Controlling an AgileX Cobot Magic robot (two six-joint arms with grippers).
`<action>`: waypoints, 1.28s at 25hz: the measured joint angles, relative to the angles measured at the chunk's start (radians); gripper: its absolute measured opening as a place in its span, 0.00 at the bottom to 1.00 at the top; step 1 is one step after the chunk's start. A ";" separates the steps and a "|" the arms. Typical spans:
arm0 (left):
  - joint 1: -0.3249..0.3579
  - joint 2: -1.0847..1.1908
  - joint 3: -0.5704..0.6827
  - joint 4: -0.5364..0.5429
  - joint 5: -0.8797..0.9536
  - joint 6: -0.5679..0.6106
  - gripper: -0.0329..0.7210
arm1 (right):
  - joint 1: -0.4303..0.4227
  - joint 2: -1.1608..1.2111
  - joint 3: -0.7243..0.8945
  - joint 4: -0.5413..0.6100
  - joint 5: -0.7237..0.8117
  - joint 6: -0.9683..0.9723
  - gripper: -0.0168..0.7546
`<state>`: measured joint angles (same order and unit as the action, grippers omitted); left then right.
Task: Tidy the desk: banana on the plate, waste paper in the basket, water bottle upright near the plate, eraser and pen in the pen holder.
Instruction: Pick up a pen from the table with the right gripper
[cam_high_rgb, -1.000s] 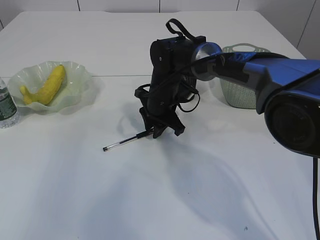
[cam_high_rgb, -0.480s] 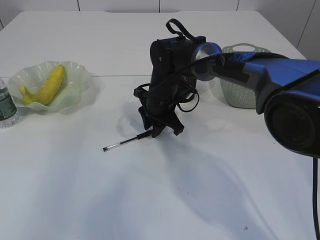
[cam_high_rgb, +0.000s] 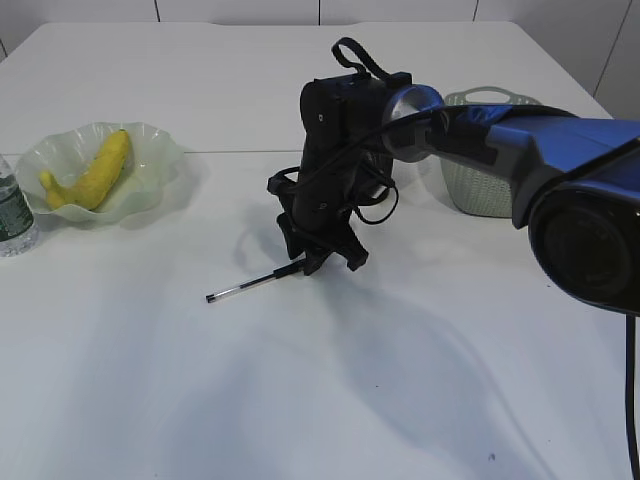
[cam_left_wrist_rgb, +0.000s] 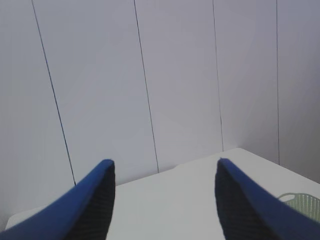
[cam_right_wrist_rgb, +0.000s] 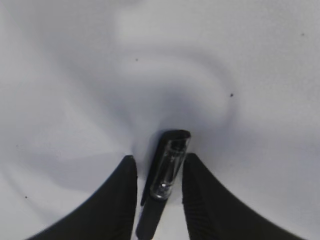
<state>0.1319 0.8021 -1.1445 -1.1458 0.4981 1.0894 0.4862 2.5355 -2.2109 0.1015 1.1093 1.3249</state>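
Observation:
A thin black pen (cam_high_rgb: 245, 286) lies on the white desk (cam_high_rgb: 150, 380), one end pointing to the front left. My right gripper (cam_high_rgb: 318, 262) points down over its capped end. In the right wrist view the pen (cam_right_wrist_rgb: 169, 165) lies between the black fingers (cam_right_wrist_rgb: 120, 195) of the right gripper (cam_right_wrist_rgb: 159, 170), a gap showing on the left side. The banana (cam_high_rgb: 97, 170) lies in the green plate (cam_high_rgb: 160, 150), and the water bottle (cam_high_rgb: 12, 215) stands upright beside it. My left gripper (cam_left_wrist_rgb: 165, 200) is open, empty and faces a wall. Eraser, waste paper and pen holder are out of view.
The grey-green basket (cam_high_rgb: 480, 170) stands at the back right behind my right arm, and its rim (cam_left_wrist_rgb: 302, 202) also shows in the left wrist view. A seam crosses the desk behind the plate.
My right gripper has shifted very slightly over the pen's end. The pen lies where it was.

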 joint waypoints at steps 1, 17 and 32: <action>0.000 0.000 0.000 0.000 0.000 0.000 0.63 | 0.000 0.000 0.000 0.000 0.000 0.000 0.34; 0.000 0.000 0.000 0.000 0.000 0.000 0.63 | 0.000 0.000 0.000 0.008 0.012 -0.002 0.32; 0.000 0.006 0.000 0.000 0.000 0.000 0.63 | 0.000 0.000 0.000 0.010 0.018 -0.002 0.17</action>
<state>0.1319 0.8084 -1.1445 -1.1458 0.4981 1.0894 0.4862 2.5355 -2.2109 0.1119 1.1277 1.3226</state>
